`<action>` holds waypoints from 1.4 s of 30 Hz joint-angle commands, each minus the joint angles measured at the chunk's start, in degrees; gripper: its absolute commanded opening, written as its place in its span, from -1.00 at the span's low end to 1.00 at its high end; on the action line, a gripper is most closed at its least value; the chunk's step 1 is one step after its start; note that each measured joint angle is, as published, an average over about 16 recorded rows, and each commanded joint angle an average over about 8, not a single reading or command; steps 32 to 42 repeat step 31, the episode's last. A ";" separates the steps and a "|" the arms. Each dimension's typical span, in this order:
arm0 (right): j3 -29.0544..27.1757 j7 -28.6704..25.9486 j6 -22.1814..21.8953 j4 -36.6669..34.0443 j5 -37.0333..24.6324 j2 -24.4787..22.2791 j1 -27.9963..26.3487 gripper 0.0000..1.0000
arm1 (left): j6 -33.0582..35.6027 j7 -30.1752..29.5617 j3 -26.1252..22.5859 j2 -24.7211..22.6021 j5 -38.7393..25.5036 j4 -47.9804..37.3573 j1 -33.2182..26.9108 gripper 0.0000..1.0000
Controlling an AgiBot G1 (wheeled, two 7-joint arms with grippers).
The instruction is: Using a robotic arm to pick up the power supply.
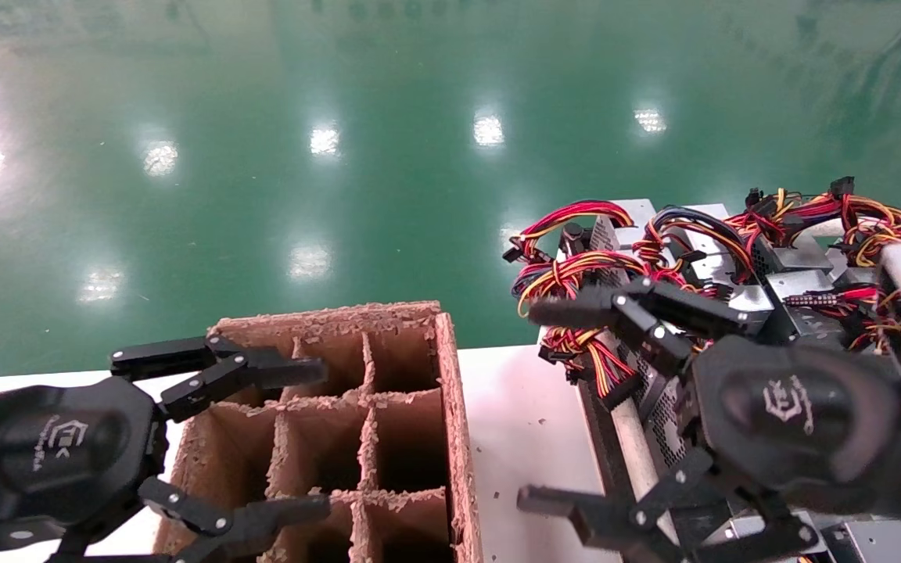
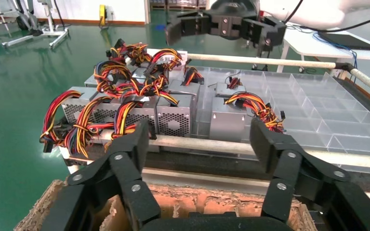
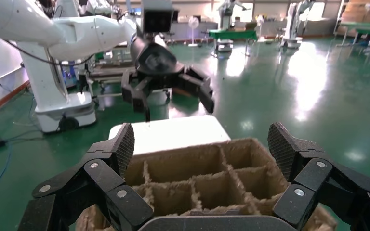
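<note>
The right gripper hangs wide open above the left edge of a rack of power supplies, its upper finger over a bundle of wires and its lower finger out over the white counter; it holds nothing. The nearest power supply, a silver-grey metal box with a perforated side, lies directly beneath and behind that gripper, partly hidden by its black round body. From the left wrist view the same row shows plainly: grey boxes standing side by side with fan grilles facing out, each trailing yellow, orange, red and black wires, and one more box standing a little apart to the side of the row. They sit in a clear plastic divider tray whose other cells are bare, behind a pale bar that runs along the tray's near edge. The left gripper, also spread open and holding nothing, hovers over a brown cardboard divider crate that stands on the counter, well to the left of the rack. A strip of bare counter separates the crate from the rack. The crate's rims are rough and frayed, its cells dark inside. Beyond the counter stretches a glossy green floor mirroring ceiling lights. The right wrist view looks across the crate toward the left gripper and its white arm.
</note>
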State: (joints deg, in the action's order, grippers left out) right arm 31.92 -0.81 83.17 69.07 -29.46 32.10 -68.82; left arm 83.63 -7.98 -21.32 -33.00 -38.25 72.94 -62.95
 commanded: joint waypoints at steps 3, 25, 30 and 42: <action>-6.95 -4.34 1.10 1.97 -5.42 1.28 3.17 1.00 | 0.00 0.00 0.00 0.00 0.00 0.00 0.00 1.00; -17.49 -10.39 2.82 4.92 -13.64 3.20 7.91 1.00 | -0.02 0.01 0.00 0.01 0.01 -0.02 0.01 1.00; -16.95 -10.21 2.71 4.78 -13.23 3.10 7.69 1.00 | -0.02 0.01 0.00 0.01 0.01 -0.02 0.01 1.00; -16.90 -10.19 2.69 4.76 -13.18 3.09 7.67 1.00 | -0.02 0.01 0.00 0.01 0.01 -0.02 0.01 1.00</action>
